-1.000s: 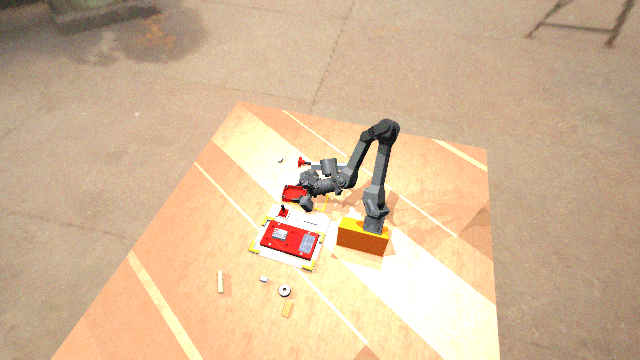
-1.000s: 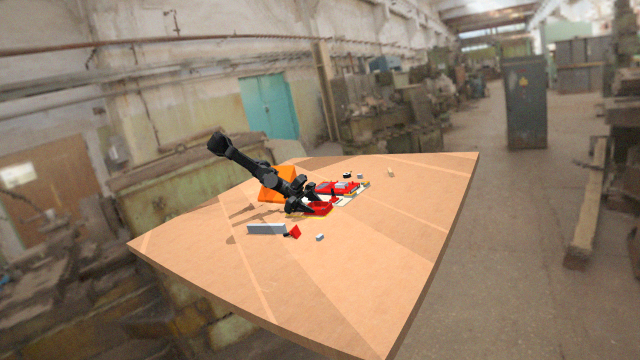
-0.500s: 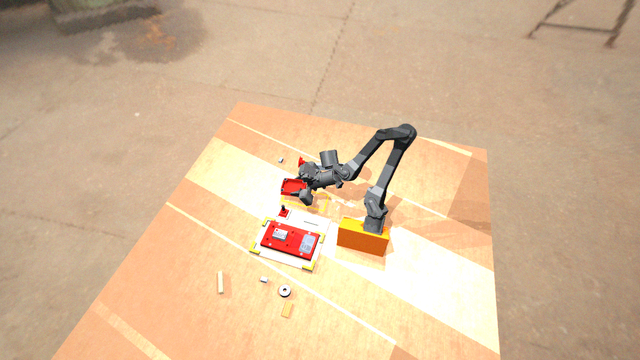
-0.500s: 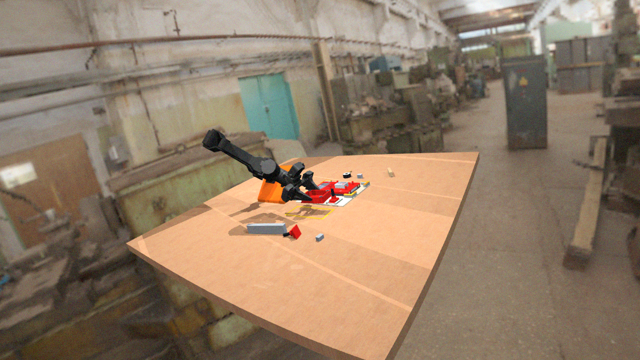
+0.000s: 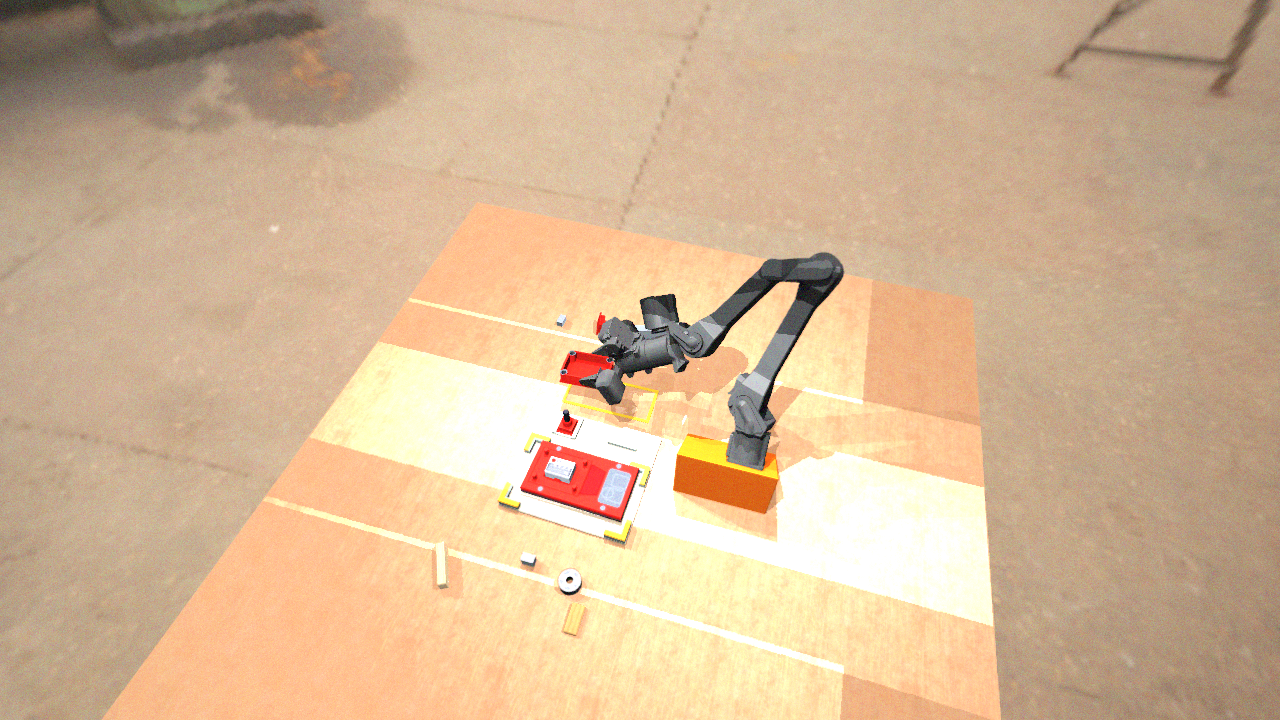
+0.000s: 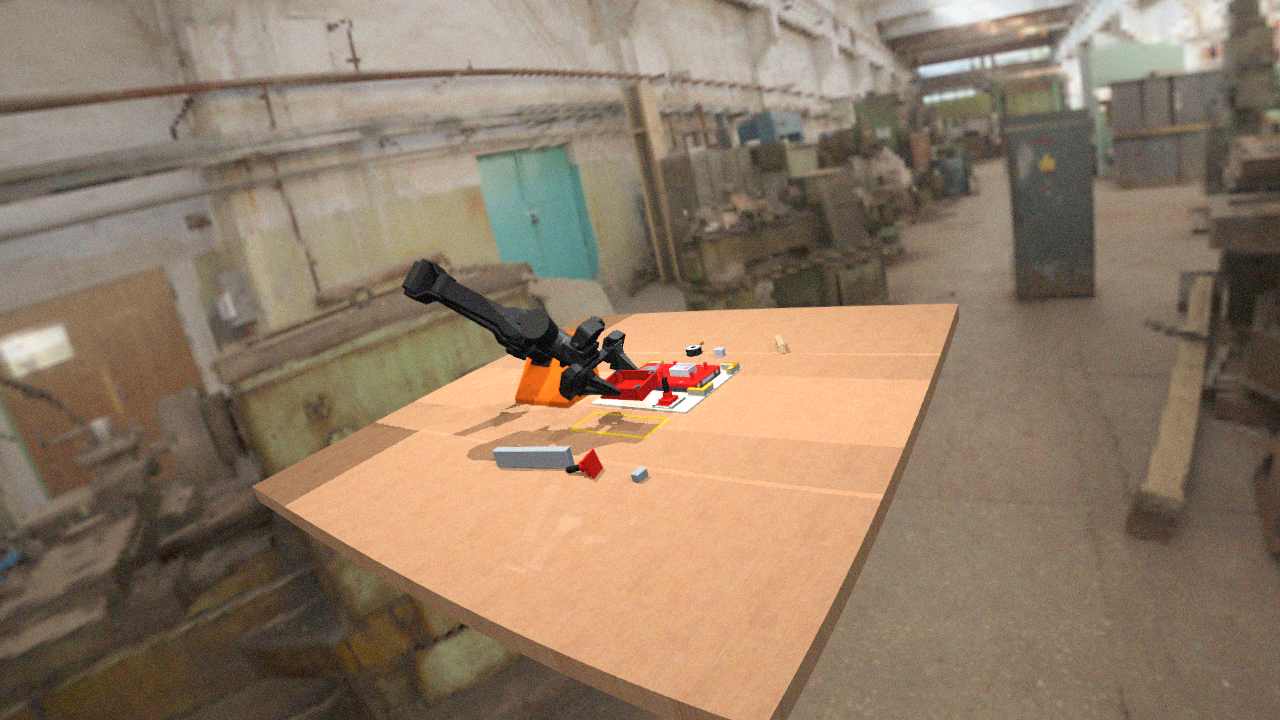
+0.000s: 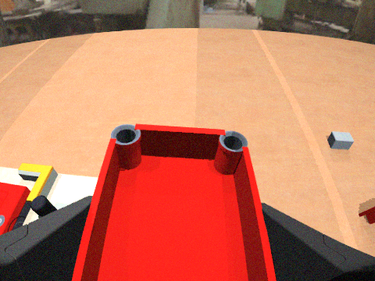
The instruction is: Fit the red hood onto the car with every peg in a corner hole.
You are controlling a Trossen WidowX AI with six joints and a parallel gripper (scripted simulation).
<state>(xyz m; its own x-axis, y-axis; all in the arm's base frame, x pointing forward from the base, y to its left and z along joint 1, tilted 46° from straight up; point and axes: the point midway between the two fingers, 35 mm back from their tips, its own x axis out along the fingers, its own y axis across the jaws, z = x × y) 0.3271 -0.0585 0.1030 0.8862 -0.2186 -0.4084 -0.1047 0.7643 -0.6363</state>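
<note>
Top view: gripper (image 5: 597, 383) (image 7: 177, 211) is clamped on the hood (image 5: 586, 367) (image 6: 630, 385) (image 7: 177, 218), which hangs off the table near the yellow outline (image 5: 656, 404) (image 6: 663, 428), not yet over the chassis (image 5: 580, 480) (image 6: 693, 374) (image 7: 12, 200). The engine block (image 5: 560, 468) (image 6: 682, 368) is in, pegs around it; a sideways miss on the way down would land bosses on peg tips or shell on the block. Red stand with black knob (image 5: 566, 424) (image 6: 666, 395) (image 7: 41, 204) sits between hood and chassis, so a low straight run could clip it. The far table edge is well beyond the hood; the orange block (image 5: 726, 483) (image 6: 547, 383) at the arm base limits room on that side. Exterior: hood is open side up, roof down. Holes face away from the deck, so it likely needs flipping; lowered as is, no peg can enter. Near table edge is well apart, so there's room to turn it this side. Wrist: fingers grip the two long walls, two bosses visible, other two out of frame. Slip during the flip would skew alignment; wide fingers may foul the yellow corner bracket (image 7: 37, 177) when placing.
</note>
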